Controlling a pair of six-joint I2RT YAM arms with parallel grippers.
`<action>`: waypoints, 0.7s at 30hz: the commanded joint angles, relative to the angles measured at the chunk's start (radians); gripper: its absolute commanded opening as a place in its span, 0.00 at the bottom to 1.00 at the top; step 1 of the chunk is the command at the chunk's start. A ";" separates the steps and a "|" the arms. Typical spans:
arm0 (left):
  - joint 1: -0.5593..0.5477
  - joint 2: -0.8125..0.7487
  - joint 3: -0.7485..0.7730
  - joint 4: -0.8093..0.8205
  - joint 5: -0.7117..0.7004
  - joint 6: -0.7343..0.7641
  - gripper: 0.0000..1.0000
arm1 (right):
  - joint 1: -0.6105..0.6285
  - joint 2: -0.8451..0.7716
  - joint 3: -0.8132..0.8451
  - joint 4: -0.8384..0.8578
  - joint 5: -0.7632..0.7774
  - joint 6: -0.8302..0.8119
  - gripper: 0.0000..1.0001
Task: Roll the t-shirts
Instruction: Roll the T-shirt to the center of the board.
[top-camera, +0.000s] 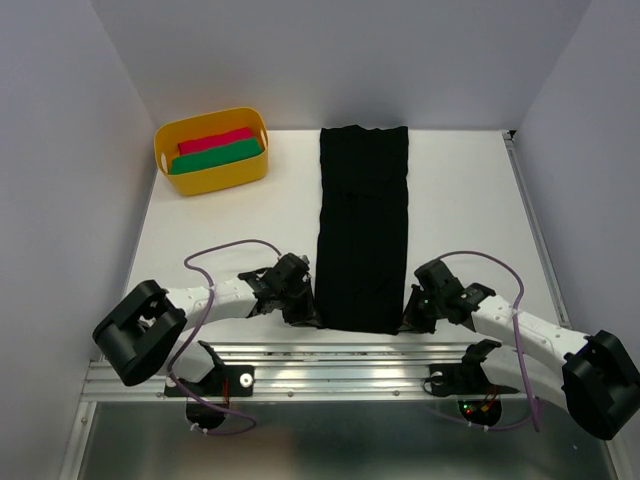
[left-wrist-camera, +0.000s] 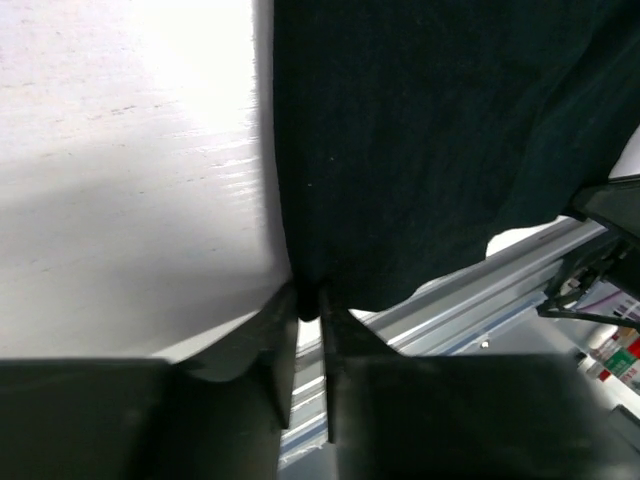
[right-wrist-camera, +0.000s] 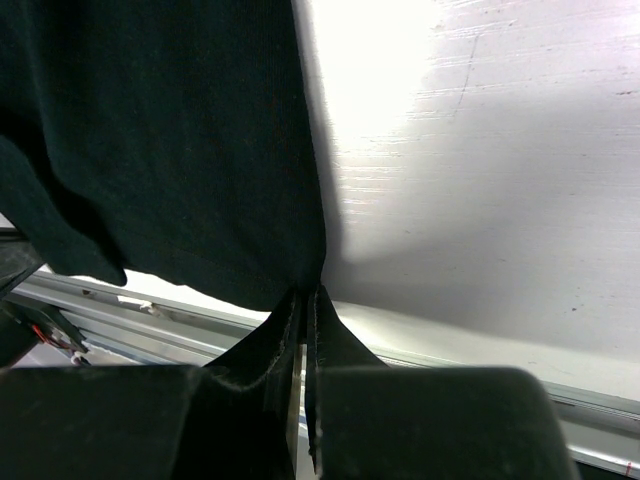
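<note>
So we had the left gripper and right gripper each pinching a bottom corner of the t-shirt, a long strip running straight up mid-frame from both.

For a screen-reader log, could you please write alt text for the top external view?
A black t-shirt, folded into a strip, lies on a table; the left gripper and right gripper pinch its near corners. A yellow tub sits far left.

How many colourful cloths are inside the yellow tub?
2. The red cloth lies at the back of the yellow tub, the green cloth just in front of it. Others may be hidden underneath.
</note>
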 joint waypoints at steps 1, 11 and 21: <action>-0.010 0.025 -0.010 -0.034 -0.028 0.011 0.17 | 0.009 -0.004 0.000 -0.012 0.048 -0.001 0.02; -0.010 -0.057 0.010 -0.135 -0.103 -0.006 0.00 | 0.009 -0.029 0.012 -0.071 0.087 -0.006 0.20; -0.010 -0.061 0.016 -0.134 -0.101 -0.007 0.00 | 0.009 -0.031 0.012 -0.065 0.074 0.000 0.19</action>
